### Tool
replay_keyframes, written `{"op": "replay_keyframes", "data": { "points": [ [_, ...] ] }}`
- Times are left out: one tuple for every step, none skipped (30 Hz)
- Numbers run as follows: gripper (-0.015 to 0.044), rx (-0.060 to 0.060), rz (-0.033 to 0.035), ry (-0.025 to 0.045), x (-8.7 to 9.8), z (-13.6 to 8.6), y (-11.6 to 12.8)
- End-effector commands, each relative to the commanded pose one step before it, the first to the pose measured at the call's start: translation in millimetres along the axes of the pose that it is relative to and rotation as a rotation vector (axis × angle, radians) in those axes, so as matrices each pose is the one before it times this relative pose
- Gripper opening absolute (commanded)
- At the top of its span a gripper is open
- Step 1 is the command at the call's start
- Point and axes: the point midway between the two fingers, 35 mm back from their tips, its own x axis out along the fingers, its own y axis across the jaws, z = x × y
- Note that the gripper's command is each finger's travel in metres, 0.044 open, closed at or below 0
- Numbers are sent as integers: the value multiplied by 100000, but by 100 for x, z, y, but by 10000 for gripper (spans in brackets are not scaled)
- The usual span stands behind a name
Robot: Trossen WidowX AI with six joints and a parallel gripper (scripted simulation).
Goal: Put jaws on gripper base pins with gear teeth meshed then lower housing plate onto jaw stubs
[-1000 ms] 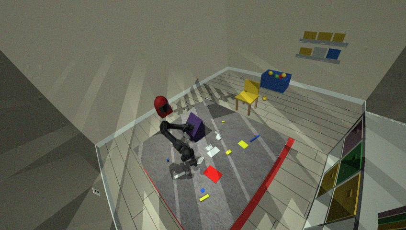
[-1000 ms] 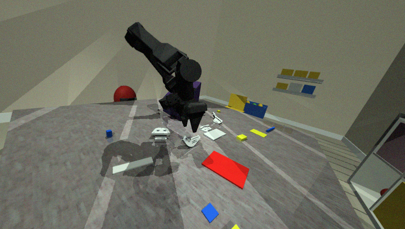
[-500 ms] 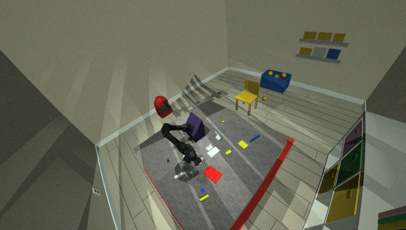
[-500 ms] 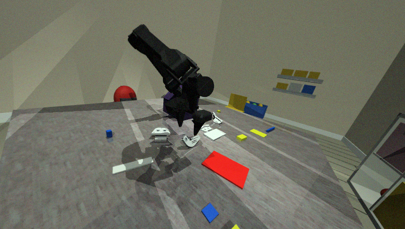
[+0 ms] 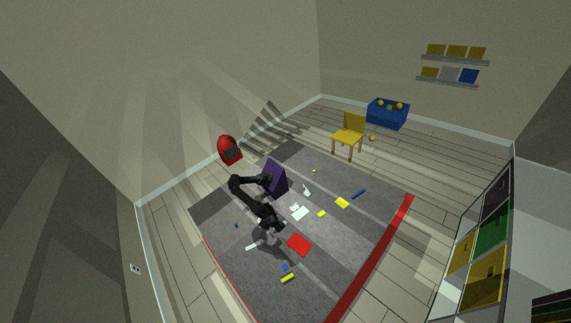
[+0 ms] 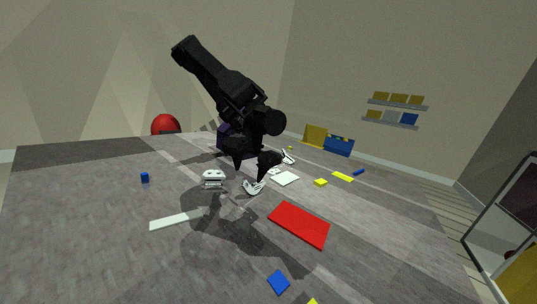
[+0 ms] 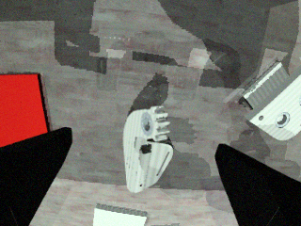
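Observation:
My gripper (image 6: pixel 247 176) (image 7: pixel 146 143) is open and empty, low over a white toothed jaw (image 6: pixel 252 187) (image 7: pixel 136 151). In the wrist view this jaw lies between the spread fingertips, below them and untouched, its gear teeth pointing right. The other white jaw (image 5: pixel 306 191) (image 6: pixel 287 157) lies farther back. A raised white part with two round marks (image 6: pixel 213 176) (image 7: pixel 292 110) stands left of the gripper in the exterior view. A flatter white part with openings (image 5: pixel 294 206) (image 6: pixel 274 171) lies behind. I cannot tell surely which is the base and which the housing plate.
A red plate (image 5: pixel 299 244) (image 6: pixel 299 223) (image 7: pixel 21 108) lies beside the near jaw. A white square plate (image 5: pixel 299 213) (image 6: pixel 284 178), a white strip (image 5: pixel 251 245) (image 6: pixel 173 220) and yellow and blue pieces lie around. A purple block (image 5: pixel 274 180) stands at the back.

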Motion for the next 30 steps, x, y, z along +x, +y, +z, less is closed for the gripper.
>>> {"op": "replay_keyframes", "data": {
  "points": [
    [440,-701,-468,-48,700,-36,-32],
    [440,4,-3,12,163,-1,12],
    [440,4,-2,11,163,-1,12],
    [440,4,-2,10,163,-1,11],
    [440,3,-2,8,163,0,10],
    [440,3,-2,7,163,0,9],
    [440,3,-2,6,163,0,8],
    [440,3,-2,5,163,0,7],
    [440,2,-2,4,163,1,6],
    [440,2,-2,2,163,1,5],
    [440,2,-2,1,163,1,4],
    [440,2,-1,0,163,1,3],
    [440,1,-1,-1,163,1,2],
    [440,1,-1,-3,163,2,1],
    [440,1,-1,-4,163,2,0],
    [440,1,-1,-5,163,2,-1],
    [440,0,-1,-6,162,2,-1],
    [440,0,-1,-7,162,2,-2],
    [440,0,-1,-9,162,3,-3],
    [440,-1,-1,-10,162,3,-4],
    [440,-1,-1,-11,162,3,-5],
    [440,-1,-1,-12,162,3,-6],
    [440,-1,-1,-14,162,3,-7],
    [440,-2,-1,-15,162,3,-8],
    [440,-2,-1,-16,161,4,-9],
    [440,-2,-1,-17,161,4,-10],
    [440,-3,-1,-18,161,4,-11],
    [440,-3,-1,-20,161,4,-12],
    [440,-3,-2,-21,161,4,-13],
    [440,-4,-2,-22,160,4,-14]
  ]
}}
